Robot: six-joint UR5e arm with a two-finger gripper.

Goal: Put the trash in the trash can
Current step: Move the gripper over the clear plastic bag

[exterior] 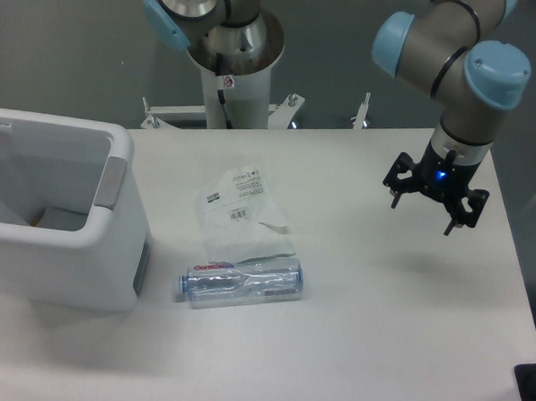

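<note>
Hovers well right of the trash: pincer [434,199], spread wide, holding nothing. Best to swing left and descend squarely over the bottle [241,283], lying on the surface [378,332] near the trash can [113,246], clamping mid-body. Counted: one bottle, one bag [241,208] touching it, one can.

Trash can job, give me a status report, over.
Hand open, empty, above the table's right side. Bag and bottle lie on table, beside trash can. Nothing in the way.
</note>
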